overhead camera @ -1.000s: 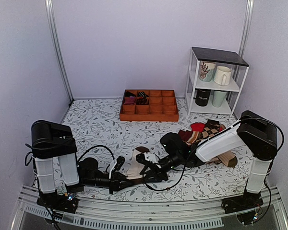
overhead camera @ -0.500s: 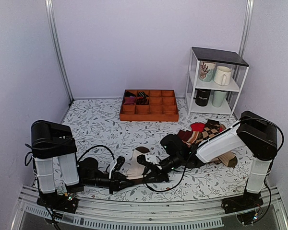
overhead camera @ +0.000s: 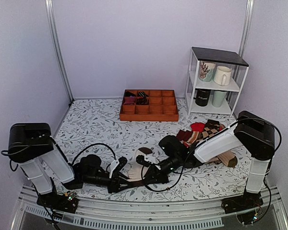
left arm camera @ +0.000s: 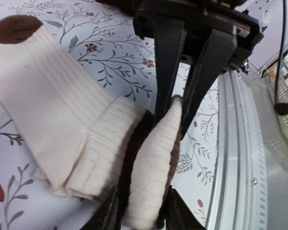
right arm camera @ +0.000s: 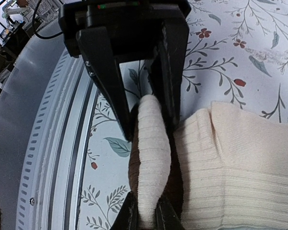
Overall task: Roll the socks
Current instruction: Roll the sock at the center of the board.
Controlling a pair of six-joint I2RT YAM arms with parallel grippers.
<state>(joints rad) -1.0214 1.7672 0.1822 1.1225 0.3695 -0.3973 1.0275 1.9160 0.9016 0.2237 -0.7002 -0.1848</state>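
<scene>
The socks (overhead camera: 137,167) are cream-white with a dark brown toe and lie near the table's front edge, their near end rolled into a thick wad (left arm camera: 153,158). My two grippers meet nose to nose at that wad. My right gripper (right arm camera: 147,213) is shut on the cream roll (right arm camera: 152,153), pinching its tip; in the left wrist view the right gripper (left arm camera: 173,120) comes in from above. My left gripper (left arm camera: 141,211) stands open astride the same roll, its fingers loosely on either side, with dark brown fabric against them. The top view shows both, left gripper (overhead camera: 128,178) and right gripper (overhead camera: 147,173).
A pile of patterned and red socks (overhead camera: 204,130) and a tan sock (overhead camera: 228,158) lie at the right. A wooden compartment tray (overhead camera: 149,113) stands at the back, and a white shelf (overhead camera: 192,76) with mugs at the back right. The metal front rail (overhead camera: 134,218) runs just below the grippers.
My right jaws have closed onto the roll's tip. My left jaws have widened round the roll, and the left arm's upper part has swung left and lower.
</scene>
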